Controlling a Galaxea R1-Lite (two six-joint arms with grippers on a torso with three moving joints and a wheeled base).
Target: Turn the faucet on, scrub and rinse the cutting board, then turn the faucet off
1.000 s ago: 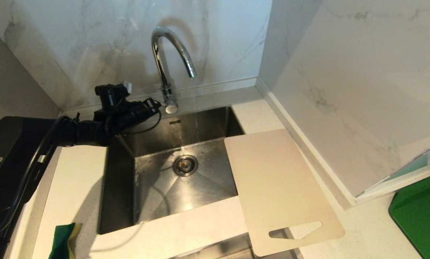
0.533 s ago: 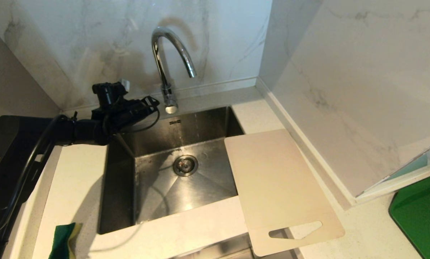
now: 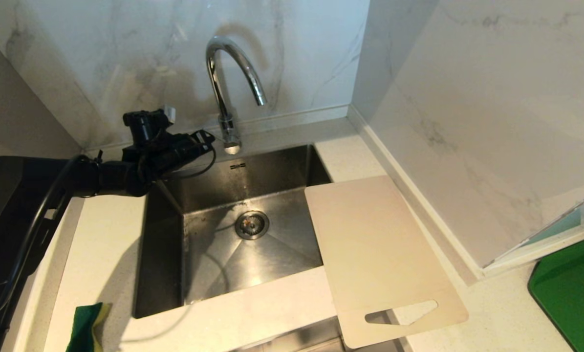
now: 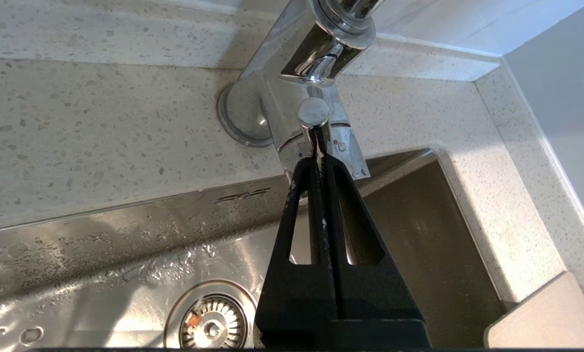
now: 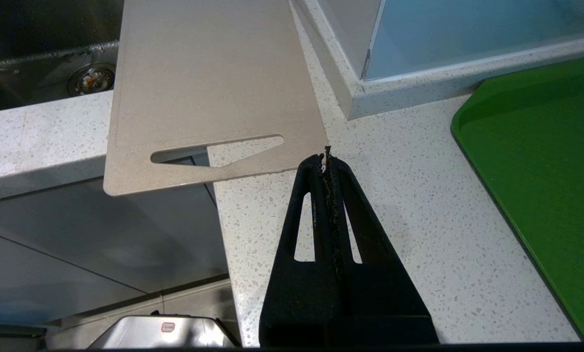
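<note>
Faucet point(image 3: 230, 83): stands at the back rim of the sink point(image 3: 164, 234), spout arching over the basin. No stream is visible from the spout, though droplets lie on the basin floor. Its thin lever point(image 4: 314, 120) projects from the base toward the left end effector point(image 4: 321, 151).

Left end effector: fingers pressed fully together, holding nothing, tips at or just touching the lever's rounded end. Judged step: operating the lever to shut off the water.

Recommended handling: push with the closed tips squarely on the lever's end, in the lever's own swing direction. The lever is narrow and polished, so an off-centre push could slide off. Move slowly, and stop once the water is off.

Board point(image 3: 375, 254): lies flat, bridging the sink's right edge and the tabletop point(image 3: 492, 318), its slotted end overhanging the front edge. It looks dry and already washed, so the task is nearly done.

Right end effector point(image 5: 327, 156): closed and empty, poised over the tabletop just beside the board's slotted end.

Surroundings: a green and yellow sponge point(image 3: 87, 326) sits at the tabletop's front left, and a green mat point(image 3: 573, 293) at the far right. The tabletop is pale speckled stone; the walls are marble-patterned, with a corner to the right of the sink.
</note>
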